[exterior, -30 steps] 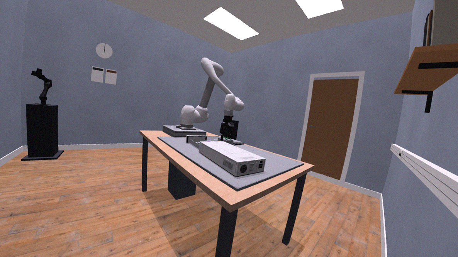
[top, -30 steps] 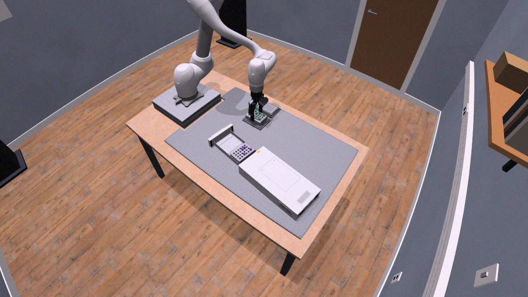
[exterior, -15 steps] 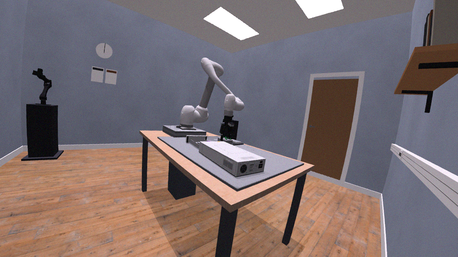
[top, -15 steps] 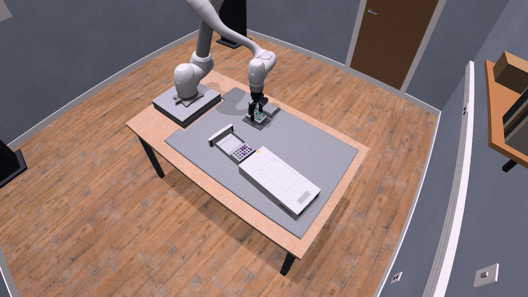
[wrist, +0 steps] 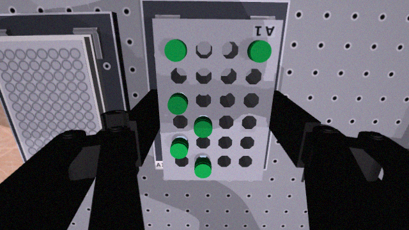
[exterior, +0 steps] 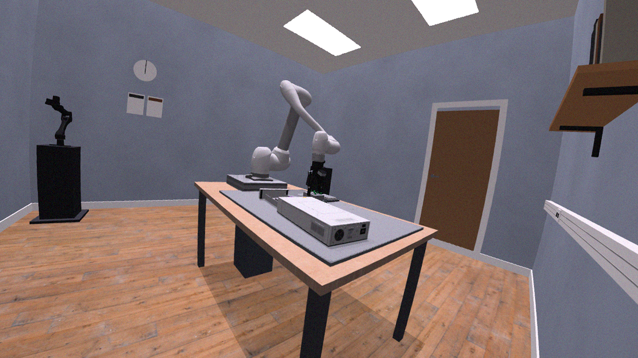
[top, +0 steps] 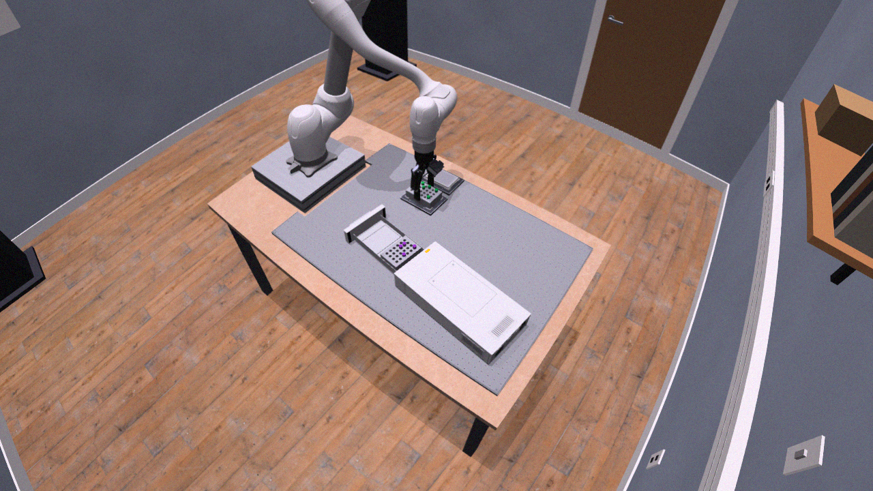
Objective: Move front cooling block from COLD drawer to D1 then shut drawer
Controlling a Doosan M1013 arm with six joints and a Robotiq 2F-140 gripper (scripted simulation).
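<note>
The front cooling block (top: 432, 197) (wrist: 215, 87) is light grey, with green-capped tubes standing in its bores. My gripper (top: 424, 189) (wrist: 214, 105) is shut on its two long sides. The block is lined up over the dark slot D1 (top: 426, 210) (wrist: 217, 9), at or barely above its floor; I cannot tell whether it is fully seated. The cooler COLD (top: 464, 292) (exterior: 321, 216) has its drawer (top: 374, 236) pulled out, with the front place empty. The rear block (top: 390, 255) sits in the drawer with several purple tubes. The lamp (top: 427, 250) is lit amber.
A white well plate (top: 447, 179) (wrist: 48, 83) sits in slot D2, beside D1. The drawer's handle (top: 365, 224) (exterior: 273, 192) stands up at its outer end, on the robot base side. The robot's base plinth (top: 308, 174) (exterior: 256, 182) stands at the table's far end.
</note>
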